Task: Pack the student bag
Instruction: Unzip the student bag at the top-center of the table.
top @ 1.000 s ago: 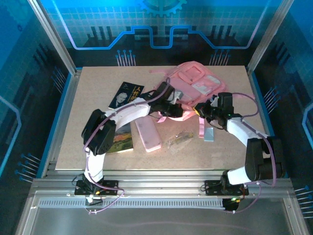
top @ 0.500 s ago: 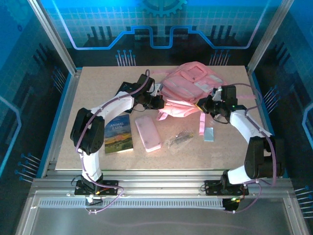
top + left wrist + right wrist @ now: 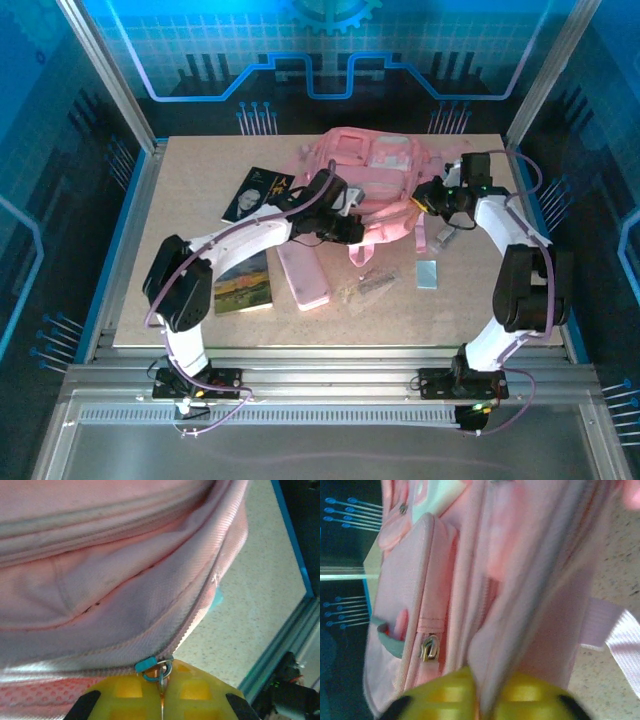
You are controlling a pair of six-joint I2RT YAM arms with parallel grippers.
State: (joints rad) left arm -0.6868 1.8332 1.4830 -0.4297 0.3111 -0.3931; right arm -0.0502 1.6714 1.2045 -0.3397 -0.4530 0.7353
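The student bag (image 3: 368, 172), a soft pink backpack, lies at the back middle of the table. My left gripper (image 3: 346, 226) is at its near left edge. In the left wrist view that gripper (image 3: 162, 692) has its yellow fingers shut on the teal-tabbed zipper pull (image 3: 150, 664) on the bag's seam (image 3: 115, 585). My right gripper (image 3: 432, 198) holds the bag's right side. The right wrist view shows that gripper (image 3: 487, 692) shut on a fold of pink bag fabric (image 3: 530, 605), beside a metal pocket zip (image 3: 430, 648).
A flat pink pencil case (image 3: 302, 275) lies in front of the bag, next to a landscape-cover book (image 3: 243, 285). A dark book (image 3: 257, 193) sits further back left. A clear packet (image 3: 370, 283), a grey card (image 3: 427, 273) and a small pale item (image 3: 445, 237) lie front right.
The bag has shifted left and bunched up. My left gripper rose slightly at the bag's near left edge. My right gripper moved back and right with the fabric.
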